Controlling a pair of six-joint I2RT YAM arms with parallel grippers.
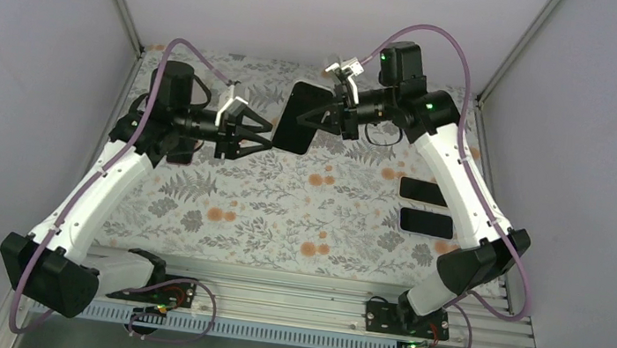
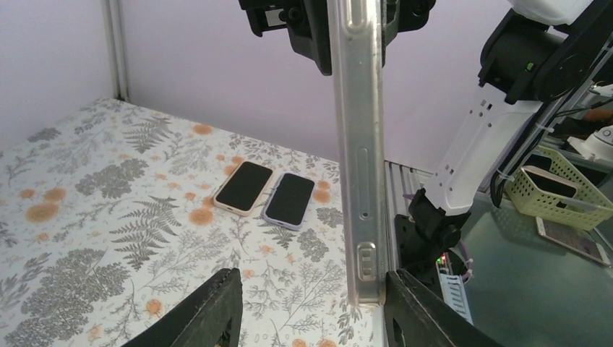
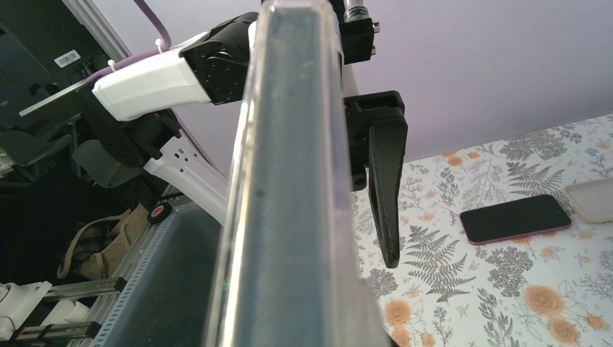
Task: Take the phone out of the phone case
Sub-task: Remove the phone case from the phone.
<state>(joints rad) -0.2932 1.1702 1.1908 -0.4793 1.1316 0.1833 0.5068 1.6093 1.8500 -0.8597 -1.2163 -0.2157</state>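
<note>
Lilac walls box in a floral table (image 1: 282, 215). From the top view, the right gripper (image 1: 323, 115) is clamped on the right edge of the phone (image 1: 302, 118). It holds the phone in the air over the far middle of the table, broad dark face toward the camera. The left gripper (image 1: 258, 139) is at the phone's near-left corner. Two spare phones (image 1: 424, 191) lie flat side by side at the right of the table. A dark slab (image 1: 181, 155) sits half hidden under the left arm; can't tell what it is.

The left wrist view shows the phone edge-on and upright. It has a silver side rail with buttons, and a clear case (image 2: 359, 181) is on it. The left fingers (image 2: 217, 311) are spread either side of its lower end. The finger on the view's right is just beside or touching the edge, the other stands apart, so no grip. A yellow-green basket (image 2: 553, 191) sits off the table's right edge with a device in it.

Only the right wrist view shows the case rim up close, glossy and see-through over a dark band. One left finger stands beside it. A pink-rimmed phone (image 3: 515, 218) lies flat on the table, with a pale object (image 3: 591, 199) cropped at the frame edge.
</note>
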